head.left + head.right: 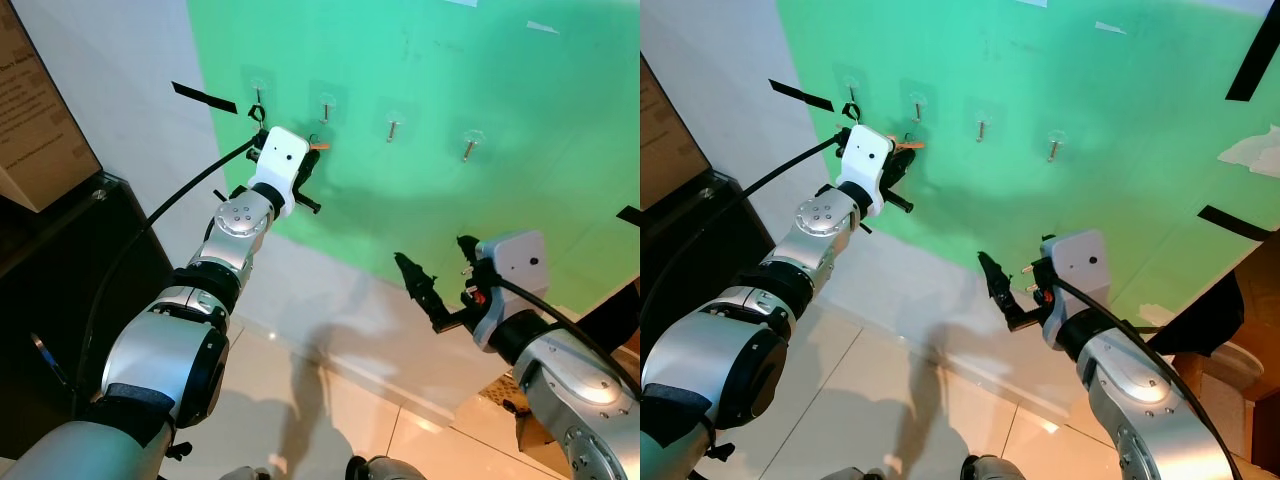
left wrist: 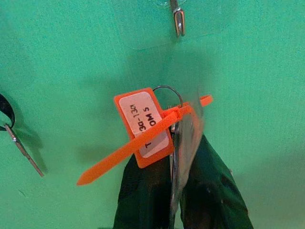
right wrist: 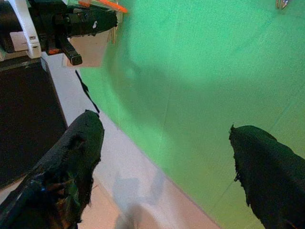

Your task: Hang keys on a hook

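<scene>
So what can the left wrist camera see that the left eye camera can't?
Left wrist view: writing on the orange tag, the key ring just below a hook, and the key pinched in the left end effector.

Left eye view: four hooks in a row, the right end effector open and empty, and both silver arms.

Both: the green wall, the tag, and another key already hanging on the leftmost hook.

Looking along our left gripper (image 2: pixel 178 191), we see its two black fingers (image 2: pixel 143 195) closed on a metal key (image 2: pixel 183 143). A thin wire ring (image 2: pixel 167 90) joins the key to an orange tag (image 2: pixel 143 126) with a white label and a long orange strap. Above it, a metal hook (image 2: pixel 178 21) on a clear pad sticks to the green wall (image 2: pixel 257 95). Another key (image 2: pixel 21 148) hangs off to one side.
</scene>
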Robot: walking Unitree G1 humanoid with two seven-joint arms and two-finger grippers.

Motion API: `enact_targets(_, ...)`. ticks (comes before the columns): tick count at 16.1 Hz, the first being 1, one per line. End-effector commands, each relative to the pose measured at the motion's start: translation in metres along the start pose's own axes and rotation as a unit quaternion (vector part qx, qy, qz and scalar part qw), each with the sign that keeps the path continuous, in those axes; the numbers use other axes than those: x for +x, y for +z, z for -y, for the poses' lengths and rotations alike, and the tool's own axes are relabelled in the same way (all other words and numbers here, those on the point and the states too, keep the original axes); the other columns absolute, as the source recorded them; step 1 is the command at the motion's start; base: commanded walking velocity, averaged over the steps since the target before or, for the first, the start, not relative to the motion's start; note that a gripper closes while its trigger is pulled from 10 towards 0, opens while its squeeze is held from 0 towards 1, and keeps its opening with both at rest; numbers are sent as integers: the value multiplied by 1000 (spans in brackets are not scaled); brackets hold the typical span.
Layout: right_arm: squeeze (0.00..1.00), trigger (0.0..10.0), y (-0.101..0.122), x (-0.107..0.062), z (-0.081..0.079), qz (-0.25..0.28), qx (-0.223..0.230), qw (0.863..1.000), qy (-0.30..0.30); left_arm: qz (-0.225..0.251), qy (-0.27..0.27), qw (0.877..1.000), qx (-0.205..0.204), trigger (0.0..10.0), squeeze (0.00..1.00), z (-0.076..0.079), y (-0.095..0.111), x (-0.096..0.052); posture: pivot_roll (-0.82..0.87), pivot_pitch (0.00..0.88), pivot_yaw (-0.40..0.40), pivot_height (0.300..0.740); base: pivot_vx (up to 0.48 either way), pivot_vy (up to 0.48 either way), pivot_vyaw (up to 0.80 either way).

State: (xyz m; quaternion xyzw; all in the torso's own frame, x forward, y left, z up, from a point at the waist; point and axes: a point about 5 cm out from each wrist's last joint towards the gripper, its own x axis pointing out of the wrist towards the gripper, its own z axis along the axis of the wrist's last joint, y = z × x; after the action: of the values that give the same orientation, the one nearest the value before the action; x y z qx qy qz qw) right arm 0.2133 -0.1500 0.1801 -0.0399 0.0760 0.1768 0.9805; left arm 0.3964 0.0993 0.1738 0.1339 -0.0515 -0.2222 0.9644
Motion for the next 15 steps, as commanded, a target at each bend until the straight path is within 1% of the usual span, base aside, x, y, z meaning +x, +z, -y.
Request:
enact_targets(1,0,10000,3,-2,1,5,0,1000,3,0,2,1000,2,10000,0,0,0,0,-327,60,-16,740,0,0,0)
enact_targets(3,0,10000,3,-2,1,6,0,1000,1,12,5,1000,5,10000,0,2,2,0,-328,57,-15,740,0,0,0)
enact_targets(6,0,10000,3,-3,2,7,1,1000,-2,48,26,998,15,10000,0,3,10,1,-331,56,-14,740,0,0,0)
enact_targets(8,0,10000,3,-4,3,7,1,1000,-4,78,43,996,2,10000,0,5,14,0,-333,57,-13,740,0,0,0)
enact_targets(10,0,10000,3,-5,3,8,0,1000,-5,100,50,994,-5,10000,0,9,16,-2,-336,56,-14,740,0,0,0)
enact_targets(15,0,10000,3,-6,4,9,-2,1000,-6,113,61,992,-2,10000,0,13,16,-4,-339,52,-15,740,0,0,0)
